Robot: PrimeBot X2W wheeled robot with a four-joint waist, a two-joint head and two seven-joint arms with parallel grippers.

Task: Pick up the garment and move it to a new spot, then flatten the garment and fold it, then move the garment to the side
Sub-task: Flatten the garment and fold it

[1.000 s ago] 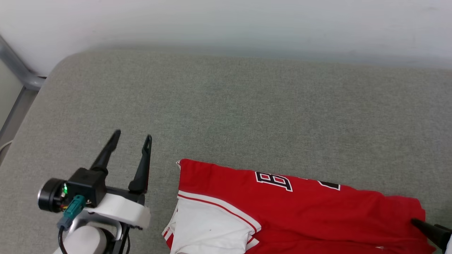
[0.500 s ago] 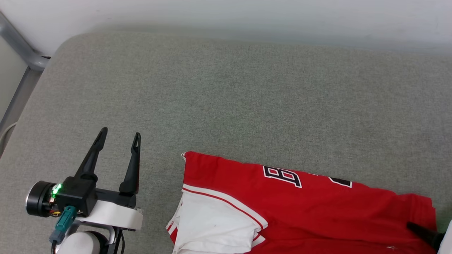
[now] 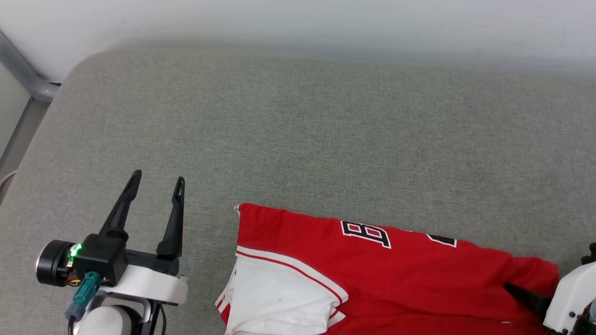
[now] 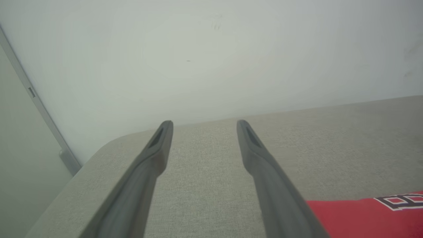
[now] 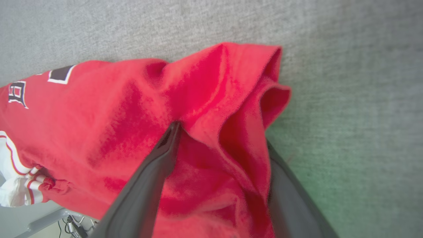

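The garment [image 3: 396, 270], red with a white sleeve and black-and-white lettering, lies folded along the near edge of the grey cushion. My left gripper [image 3: 157, 177] hovers open and empty to its left, apart from the cloth; the left wrist view shows the same open gripper [image 4: 204, 123] with the garment's corner [image 4: 357, 215] at the lower right. My right gripper [image 5: 221, 135] is at the garment's [image 5: 115, 125] right end. Its jaws stand wide with a raised ridge of red cloth between them. One of its dark fingers [image 3: 524, 295] lies on the red fabric.
The grey cushion [image 3: 326, 139] stretches away toward a white wall [image 3: 298, 23]. Its rounded corner is at the far left, beside a grey metal frame [image 3: 28, 79]. In the right wrist view, bare cushion [image 5: 347, 99] lies past the garment's right edge.
The right gripper has come further into the head view, onto the garment's right end, which has bunched up. The left gripper drifted slightly left. The head camera shifted a little.
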